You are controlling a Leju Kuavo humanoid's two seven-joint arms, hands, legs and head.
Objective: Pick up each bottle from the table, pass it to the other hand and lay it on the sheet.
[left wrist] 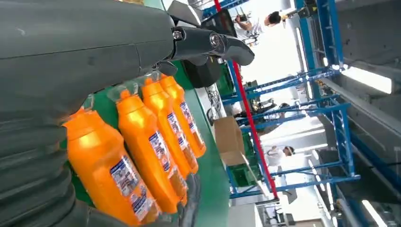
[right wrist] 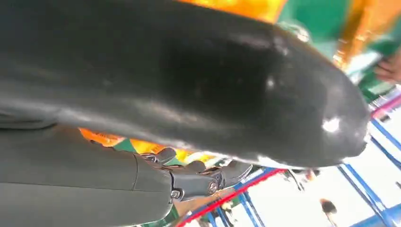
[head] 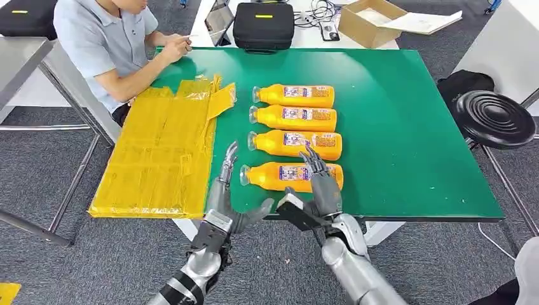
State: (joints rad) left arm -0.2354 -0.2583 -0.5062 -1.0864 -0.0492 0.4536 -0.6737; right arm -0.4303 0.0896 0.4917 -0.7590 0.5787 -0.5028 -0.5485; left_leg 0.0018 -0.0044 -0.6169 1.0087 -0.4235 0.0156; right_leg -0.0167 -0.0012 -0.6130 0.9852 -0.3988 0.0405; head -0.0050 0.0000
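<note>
R hand (head: 321, 184) over nearest bottle (head: 279, 176), L hand (head: 230, 190) open

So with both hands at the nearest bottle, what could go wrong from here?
1. The four bottles lie close in a row; the right robot hand, fingers over the nearest bottle, could nudge the second bottle beside it.
2. The bottles lie on their sides, so a glancing touch may roll the nearest one toward the table edge.
3. The yellow sheet looks creased and thin; the open left robot hand beside it might snag it.

Head view high, looking down on table (head: 413, 127); wrist views close, turned, sharing bottles (left wrist: 142, 151).
</note>
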